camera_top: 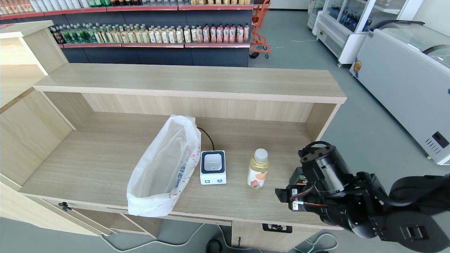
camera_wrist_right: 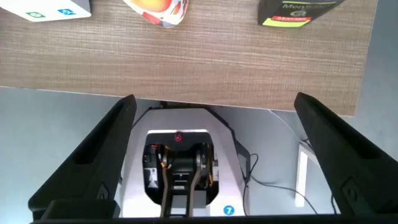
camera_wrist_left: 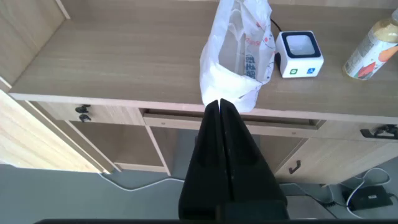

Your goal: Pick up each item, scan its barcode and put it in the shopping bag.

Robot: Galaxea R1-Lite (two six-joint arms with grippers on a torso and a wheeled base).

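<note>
Left pincer [camera_wrist_left: 221, 107] closed | right pincer [camera_wrist_right: 216, 101] wide open | surface [camera_top: 102, 151]: bag [camera_top: 165, 165] left, scanner [camera_top: 212, 167] middle, bottle [camera_top: 258, 168] right

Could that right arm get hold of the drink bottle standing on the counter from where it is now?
Probably yes. The right gripper is open just off the front edge of the counter, and the bottle stands upright nearby with bare wood between them. The scanner sits apart to its left.

Bottle [camera_top: 257, 168] upright, scanner [camera_top: 212, 167] beside bag [camera_top: 182, 168] (open)
</note>
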